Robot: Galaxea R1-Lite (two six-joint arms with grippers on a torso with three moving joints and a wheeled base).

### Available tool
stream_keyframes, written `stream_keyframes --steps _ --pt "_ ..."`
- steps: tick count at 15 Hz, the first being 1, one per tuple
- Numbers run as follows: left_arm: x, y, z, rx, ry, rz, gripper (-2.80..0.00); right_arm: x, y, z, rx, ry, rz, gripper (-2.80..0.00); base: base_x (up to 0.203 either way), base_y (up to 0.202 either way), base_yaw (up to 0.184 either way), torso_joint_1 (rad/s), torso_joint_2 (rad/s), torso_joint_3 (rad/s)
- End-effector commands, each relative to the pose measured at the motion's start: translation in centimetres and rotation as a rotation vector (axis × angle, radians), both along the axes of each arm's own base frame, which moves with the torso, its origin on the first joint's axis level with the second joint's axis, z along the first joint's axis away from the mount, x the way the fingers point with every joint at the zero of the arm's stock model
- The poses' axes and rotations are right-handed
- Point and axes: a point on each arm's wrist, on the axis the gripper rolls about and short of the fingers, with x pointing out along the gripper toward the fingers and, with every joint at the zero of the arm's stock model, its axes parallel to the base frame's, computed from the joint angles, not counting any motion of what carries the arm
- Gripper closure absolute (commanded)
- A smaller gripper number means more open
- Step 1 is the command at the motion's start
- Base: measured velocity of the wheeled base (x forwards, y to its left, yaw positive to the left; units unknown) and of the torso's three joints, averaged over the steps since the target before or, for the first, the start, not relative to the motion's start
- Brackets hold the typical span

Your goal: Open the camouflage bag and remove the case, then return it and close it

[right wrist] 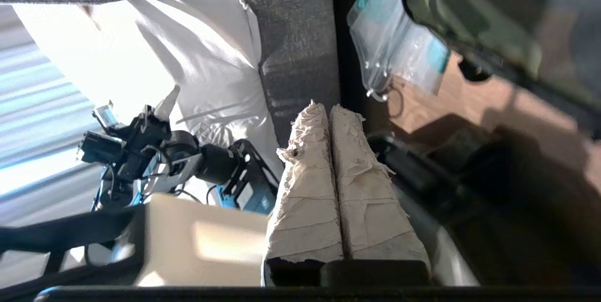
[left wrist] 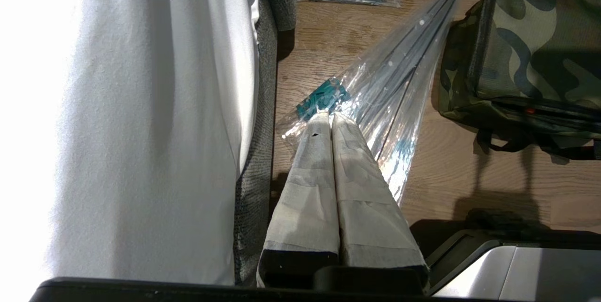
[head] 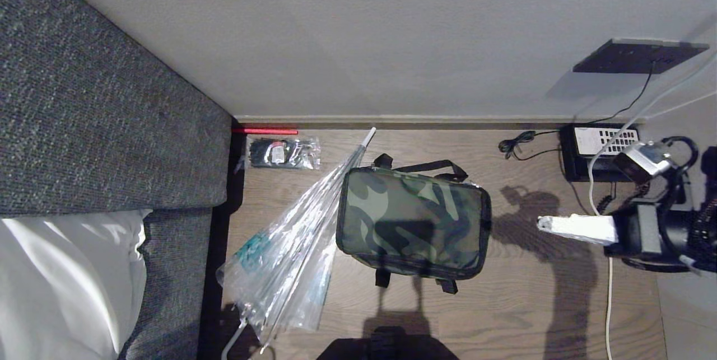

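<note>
Camouflage bag (head: 413, 223) zipped shut on the wooden floor (head: 532, 304) beside the clear umbrella (head: 291, 248); right gripper (head: 542, 223), jaws pressed together and empty, should spread before approaching the zipper edging, left gripper (left wrist: 331, 121) likewise closed.

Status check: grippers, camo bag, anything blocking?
Right gripper shut, empty, right of camouflage bag. Left gripper shut, parked. Bag closed on floor, case unseen. Clear umbrella leans against bag's left side.
</note>
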Motion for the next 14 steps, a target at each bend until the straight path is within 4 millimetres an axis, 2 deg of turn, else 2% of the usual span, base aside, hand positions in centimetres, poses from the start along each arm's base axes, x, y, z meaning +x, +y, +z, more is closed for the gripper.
stream_keyframes --steps 1,4,6,7,8,10,14 --pt "0.0 0.0 0.0 0.0 0.0 0.0 0.0 -5.5 0.1 2.9 -0.026 -0.124 -0.057 0.0 0.0 0.0 0.0 0.0 0.0 0.0" --pt "0.0 0.0 0.0 0.0 0.0 0.0 0.0 -12.5 0.1 2.6 -0.135 -0.242 -0.238 0.0 0.0 0.0 0.0 0.0 0.0 0.0" --pt "0.0 0.0 0.0 0.0 0.0 0.001 0.0 -17.1 0.1 0.2 -0.273 -0.382 -0.334 0.0 0.0 0.0 0.0 0.0 0.0 0.0" --pt "0.0 0.0 0.0 0.0 0.0 0.0 0.0 -18.7 0.1 -1.4 -0.361 -0.436 -0.383 0.0 0.0 0.0 0.0 0.0 0.0 0.0" --pt "0.0 0.0 0.0 0.0 0.0 0.0 0.0 -19.9 -0.1 -3.2 -0.461 -0.469 -0.444 0.0 0.0 0.0 0.0 0.0 0.0 0.0" --pt "0.0 0.0 0.0 0.0 0.0 0.001 0.0 -21.0 -0.6 -6.3 -0.663 -0.453 -0.577 0.0 0.0 0.0 0.0 0.0 0.0 0.0" --pt "0.0 0.0 0.0 0.0 0.0 0.001 0.0 -23.1 -0.8 -8.0 -0.696 -0.587 -0.754 0.0 0.0 0.0 0.0 0.0 0.0 0.0"
